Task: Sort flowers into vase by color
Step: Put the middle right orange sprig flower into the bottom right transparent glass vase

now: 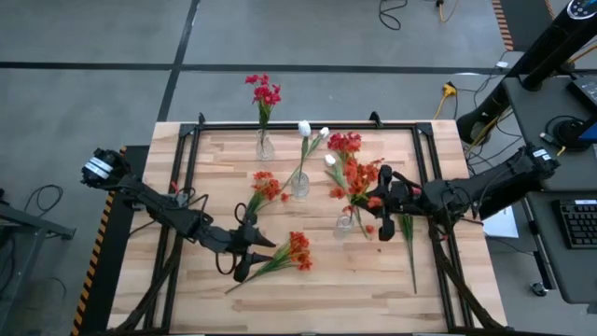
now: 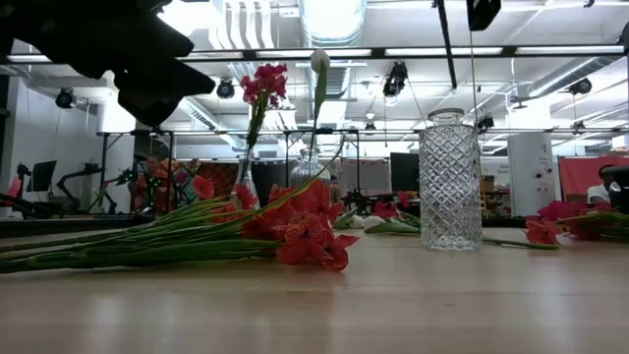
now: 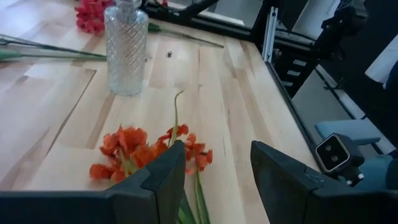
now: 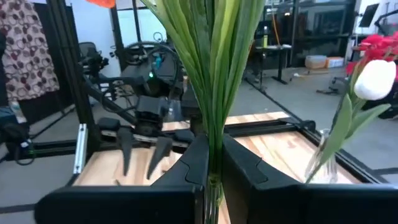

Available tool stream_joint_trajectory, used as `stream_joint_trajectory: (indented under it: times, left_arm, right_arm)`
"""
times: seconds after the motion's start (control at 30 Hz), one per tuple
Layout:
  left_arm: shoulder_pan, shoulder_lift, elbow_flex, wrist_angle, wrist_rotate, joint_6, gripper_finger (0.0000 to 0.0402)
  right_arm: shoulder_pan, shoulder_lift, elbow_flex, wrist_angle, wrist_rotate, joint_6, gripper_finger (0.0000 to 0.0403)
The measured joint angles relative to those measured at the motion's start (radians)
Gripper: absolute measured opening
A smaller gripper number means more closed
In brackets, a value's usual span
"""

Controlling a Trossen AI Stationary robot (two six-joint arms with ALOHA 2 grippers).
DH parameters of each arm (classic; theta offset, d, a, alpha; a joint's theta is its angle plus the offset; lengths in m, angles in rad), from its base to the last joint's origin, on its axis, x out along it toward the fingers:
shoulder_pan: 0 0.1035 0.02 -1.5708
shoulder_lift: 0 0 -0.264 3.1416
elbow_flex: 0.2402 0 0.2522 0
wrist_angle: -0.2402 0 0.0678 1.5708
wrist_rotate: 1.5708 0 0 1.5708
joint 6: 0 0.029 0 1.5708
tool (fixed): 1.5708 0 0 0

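My left gripper (image 1: 244, 258) (image 3: 214, 171) is open and hovers over the stalks of an orange-red bunch (image 1: 291, 252) (image 3: 140, 152) that lies flat on the table. My right gripper (image 1: 378, 200) (image 4: 214, 146) is shut on another orange-red bunch (image 1: 359, 177), close to an empty clear vase (image 1: 343, 224) (image 2: 450, 177) (image 3: 126, 50). A far vase (image 1: 265, 145) holds crimson flowers (image 1: 264, 91). A middle vase (image 1: 300, 185) holds one white bud (image 1: 304, 128). A third orange-red bunch (image 1: 265, 187) lies on the table. My right gripper pinches a bundle of several green stalks (image 4: 214, 124) between its two fingers, which lie across them. The stalks rise straight up past the fingers in the right wrist view. The flower heads (image 1: 362, 174) show on the far-left side of the gripper. The stalks' lower ends are hidden.
A crimson cluster (image 1: 343, 142) and a loose white bud (image 1: 329, 161) lie just right of the table's middle. A long green stalk (image 1: 409, 247) lies near the right edge. A black frame (image 1: 187, 149) borders the table. Bare wood shows along the near edge (image 1: 354, 299).
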Motion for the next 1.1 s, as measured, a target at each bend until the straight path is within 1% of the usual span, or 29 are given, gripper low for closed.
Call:
stream_joint_trajectory:
  times: [0.13,0.23,0.33,0.53,0.67,0.8,1.1]
  left_arm:
    - [0.000,-0.008,-0.001,0.005,-0.017,-0.003,0.0165]
    - [0.000,-0.007,0.010,0.001,-0.061,-0.002,0.0165]
    - [0.000,-0.008,0.031,0.005,-0.083,0.019,0.0165]
    - [0.000,-0.008,0.059,0.002,-0.086,0.051,0.0165]
    - [0.000,-0.008,0.062,0.003,-0.088,0.058,0.0165]
    - [0.000,-0.008,0.062,0.001,-0.113,0.058,0.0165]
    - [0.000,-0.008,0.062,0.001,-0.114,0.062,0.0165]
  right_arm:
    - [0.000,0.001,-0.056,0.113,-0.005,-0.029,0.0022]
    - [0.000,0.002,-0.115,0.225,-0.045,-0.055,0.0022]
    - [0.000,0.001,-0.156,0.306,-0.047,-0.066,0.0022]
    - [0.000,0.008,-0.182,0.322,-0.047,-0.070,0.0022]
    - [0.000,0.018,-0.184,0.323,-0.047,-0.074,0.0022]
    - [0.000,0.030,-0.186,0.322,-0.044,-0.088,0.0022]
    - [0.000,0.035,-0.192,0.325,-0.043,-0.097,0.0022]
